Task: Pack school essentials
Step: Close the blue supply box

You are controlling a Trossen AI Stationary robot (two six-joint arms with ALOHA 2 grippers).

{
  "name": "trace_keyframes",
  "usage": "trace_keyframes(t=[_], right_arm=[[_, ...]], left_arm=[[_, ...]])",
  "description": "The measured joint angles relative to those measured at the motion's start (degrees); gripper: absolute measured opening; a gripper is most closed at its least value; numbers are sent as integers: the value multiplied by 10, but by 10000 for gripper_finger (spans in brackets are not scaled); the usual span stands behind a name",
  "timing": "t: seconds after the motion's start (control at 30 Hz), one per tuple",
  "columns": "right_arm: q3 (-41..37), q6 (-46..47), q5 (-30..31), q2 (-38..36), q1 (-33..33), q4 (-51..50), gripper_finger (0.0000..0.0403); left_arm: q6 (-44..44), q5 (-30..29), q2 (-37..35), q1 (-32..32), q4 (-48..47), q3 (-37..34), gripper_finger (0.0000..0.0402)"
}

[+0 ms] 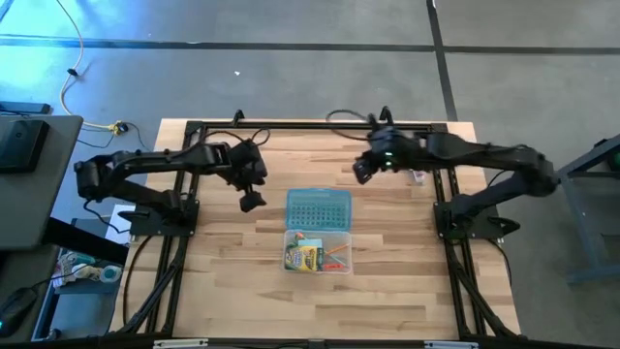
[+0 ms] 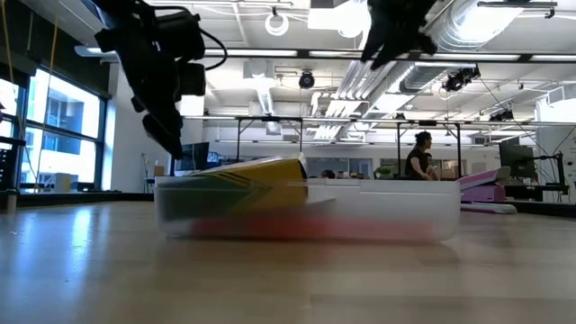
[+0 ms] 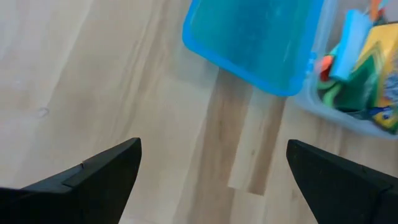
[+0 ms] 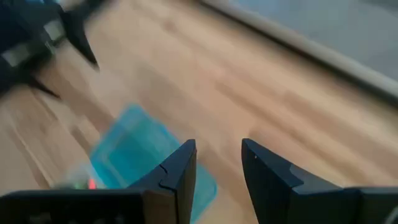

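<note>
Case (image 1: pixel 318 254) at bench (image 1: pixel 223 281) centre, lid (image 1: pixel 318 206) flapped open; crayon box (image 1: pixel 302 257), orange pen (image 1: pixel 336 260) already inside. We note left claw (image 1: pixel 251 201) wide open, empty, beside lid. Right claw (image 1: pixel 360 171) slightly parted, empty, aloft; presumably both clear for closing.

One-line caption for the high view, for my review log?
Clear plastic case holding a yellow-green crayon box, teal lid open, between raised left claw and right claw.

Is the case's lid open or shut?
Open: the teal lid lies flat behind the clear case, with the crayon box exposed inside.
</note>
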Motion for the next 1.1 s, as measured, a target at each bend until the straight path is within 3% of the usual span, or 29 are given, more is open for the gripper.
trace_keyframes(t=[0.3,0.63,1.1], right_arm=[[0,-35,-144,128,-56,-28,117],[0,-128,-242,202,-91,-28,117],[0,-220,-271,210,-157,-31,118]], left_arm=[[6,-11,20,-23,1,0,387],[-97,-38,20,-105,1,0,387],[-340,-127,20,-282,56,0,387]])
